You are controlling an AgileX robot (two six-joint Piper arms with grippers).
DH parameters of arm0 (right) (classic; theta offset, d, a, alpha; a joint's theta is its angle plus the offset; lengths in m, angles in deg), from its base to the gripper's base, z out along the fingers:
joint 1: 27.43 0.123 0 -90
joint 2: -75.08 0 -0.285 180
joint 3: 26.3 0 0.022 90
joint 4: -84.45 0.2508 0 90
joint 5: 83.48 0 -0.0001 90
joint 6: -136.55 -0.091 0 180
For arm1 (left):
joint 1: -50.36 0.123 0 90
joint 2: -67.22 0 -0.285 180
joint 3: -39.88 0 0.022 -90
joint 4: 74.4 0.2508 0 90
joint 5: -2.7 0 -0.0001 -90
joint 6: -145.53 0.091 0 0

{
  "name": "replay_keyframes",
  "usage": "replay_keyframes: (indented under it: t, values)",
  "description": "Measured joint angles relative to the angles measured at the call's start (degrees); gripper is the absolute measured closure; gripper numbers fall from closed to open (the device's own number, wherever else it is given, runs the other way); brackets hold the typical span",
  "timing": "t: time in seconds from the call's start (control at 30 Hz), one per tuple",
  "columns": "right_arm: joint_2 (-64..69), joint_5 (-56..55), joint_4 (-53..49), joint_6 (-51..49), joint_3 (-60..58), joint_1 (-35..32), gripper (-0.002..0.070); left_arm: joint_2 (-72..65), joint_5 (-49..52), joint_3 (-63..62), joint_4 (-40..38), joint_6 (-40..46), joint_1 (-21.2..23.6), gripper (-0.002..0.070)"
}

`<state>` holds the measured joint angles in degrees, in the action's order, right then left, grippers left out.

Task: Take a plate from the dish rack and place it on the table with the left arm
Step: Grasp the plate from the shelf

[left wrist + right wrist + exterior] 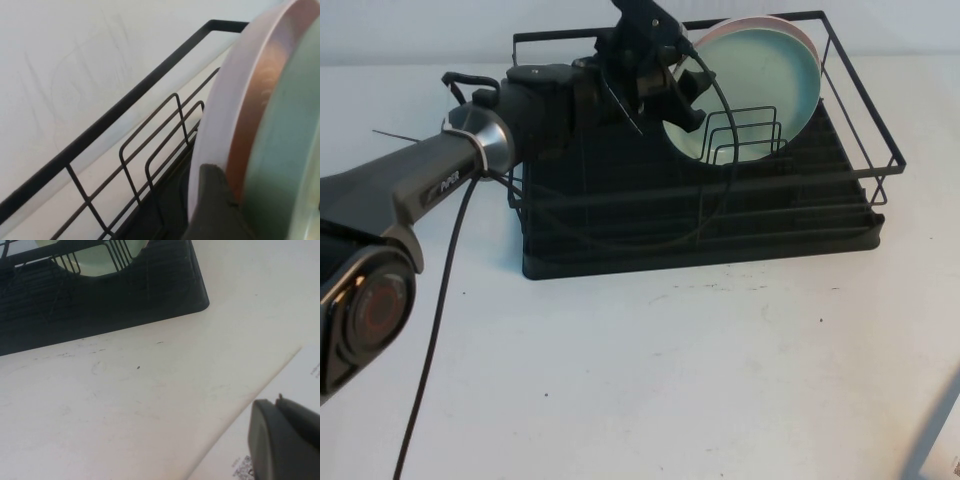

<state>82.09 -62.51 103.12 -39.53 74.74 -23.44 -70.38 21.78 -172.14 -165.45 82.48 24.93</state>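
Note:
The mint-green plate [760,90] stands on edge in the black dish rack [700,255], leaning against a pink plate [790,28] behind it. My left arm reaches over the rack's left side. My left gripper [685,100] is open at the plate's left rim. In the left wrist view one finger [215,205] shows in front of the pink plate's rim [235,100], with the mint plate [285,150] beside it; the other finger is out of view. My right gripper [280,440] is shut and empty, low over the table's right edge.
The white table [670,370] stretches in front of the rack. Upright wire dividers [740,135] stand before the plates. The left arm's cable [440,300] trails over the table at the left. A white printed sheet [280,380] lies beside the right gripper.

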Motion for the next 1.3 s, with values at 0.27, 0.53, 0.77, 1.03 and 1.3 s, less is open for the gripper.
replay_keyframes:
  t: [0.27, 0.53, 0.77, 1.03, 1.3]
  values:
    - [0.0, 0.0, 0.4, 0.0, 0.0, 0.0, 0.0696, -0.6, -1.0, -0.5, -2.0, 0.6, 0.0, 0.0496]
    - [0.0, 0.0, 0.5, 0.0, 0.0, 0.0, 0.0696, -0.6, -3.0, -0.7, -2.1, 0.9, 0.0, 0.0644]
    - [0.0, 0.0, 0.6, 0.0, 0.0, 0.0, 0.0696, 0.0, -4.2, -0.7, -1.6, 1.1, 0.0, 0.0645]
    - [0.0, 0.0, 0.6, 0.0, 0.0, 0.0, 0.0696, 3.4, -4.7, -0.7, -1.3, 1.1, 0.0, 0.0647]
    - [0.0, 0.0, 0.8, 0.0, 0.0, 0.0, 0.0696, 7.4, -5.8, -0.7, -0.9, 0.9, 0.0, 0.0647]
